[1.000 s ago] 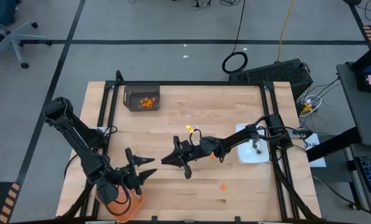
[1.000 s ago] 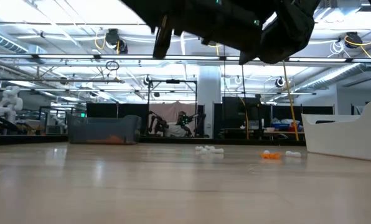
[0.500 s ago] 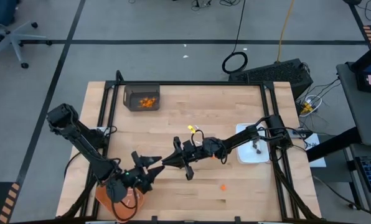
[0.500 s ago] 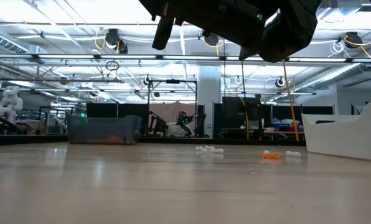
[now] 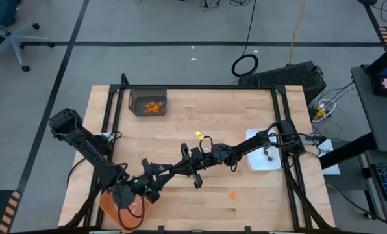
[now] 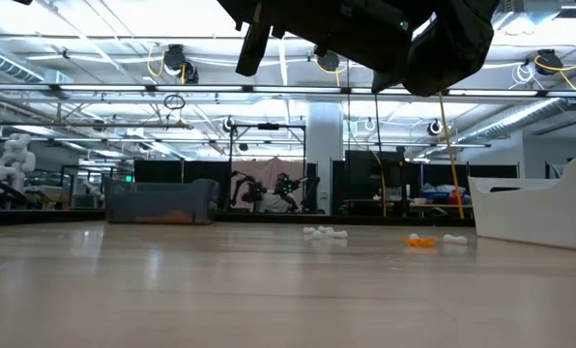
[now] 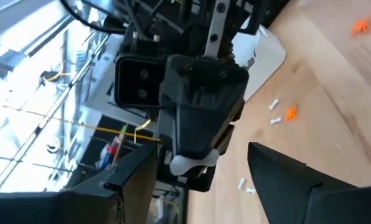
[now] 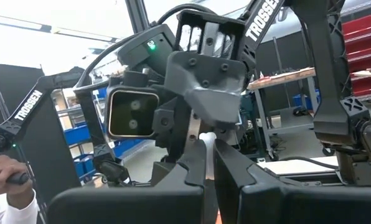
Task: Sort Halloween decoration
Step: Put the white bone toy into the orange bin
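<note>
your right gripper, dark and two-fingered, hangs above the middle of the pale wooden table with its fingers pressed together on a small white stick; the left wrist view shows that stick jutting from the closed tips, and the right wrist view shows a pale piece just above the shut fingers. facing it nose to nose, your left gripper stands with its fingers spread wide apart, tips close to the right gripper's tips and holding nothing. the left arm's wrist sits over an orange tray at the table's near left corner.

further out, more small white sticks and an orange bit lie loose on the wood, seen in the low view. another orange bit lies alone on the boards near the front edge, right of centre. a dark open bin at the far left corner holds a heap of orange bits. a white rectangular dish sits at the right edge with a few dark brown-black bits inside. in the right wrist view a person's hand shows beyond the table.
</note>
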`<state>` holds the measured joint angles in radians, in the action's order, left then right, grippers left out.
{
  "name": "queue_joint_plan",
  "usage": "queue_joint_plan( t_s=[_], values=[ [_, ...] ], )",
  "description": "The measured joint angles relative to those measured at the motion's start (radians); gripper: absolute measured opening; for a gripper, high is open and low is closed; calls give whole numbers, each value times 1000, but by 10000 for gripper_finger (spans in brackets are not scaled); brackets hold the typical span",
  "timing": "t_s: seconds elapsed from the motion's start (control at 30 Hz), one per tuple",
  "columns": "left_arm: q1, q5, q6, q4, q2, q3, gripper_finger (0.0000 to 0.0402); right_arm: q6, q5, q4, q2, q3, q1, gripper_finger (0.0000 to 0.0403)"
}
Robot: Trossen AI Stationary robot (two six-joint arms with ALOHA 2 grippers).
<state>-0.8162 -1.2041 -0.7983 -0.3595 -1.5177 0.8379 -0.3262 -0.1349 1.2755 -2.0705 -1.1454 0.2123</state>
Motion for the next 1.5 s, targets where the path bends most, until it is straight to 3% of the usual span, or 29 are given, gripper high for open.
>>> queue_joint_plan(
  t_s=[0.5,0.9,1.3,1.5],
  values=[
    [0,62,-80,1,0,0,123,-32,-54,-31,1,0,5,0],
    [0,106,-81,2,0,0,82,-33,-80,-46,1,0,7,0],
    [0,110,-82,2,0,0,76,-33,-93,-52,1,0,6,0],
    [-2,120,-81,-1,0,0,74,-54,-106,-54,1,0,6,30]
  ],
)
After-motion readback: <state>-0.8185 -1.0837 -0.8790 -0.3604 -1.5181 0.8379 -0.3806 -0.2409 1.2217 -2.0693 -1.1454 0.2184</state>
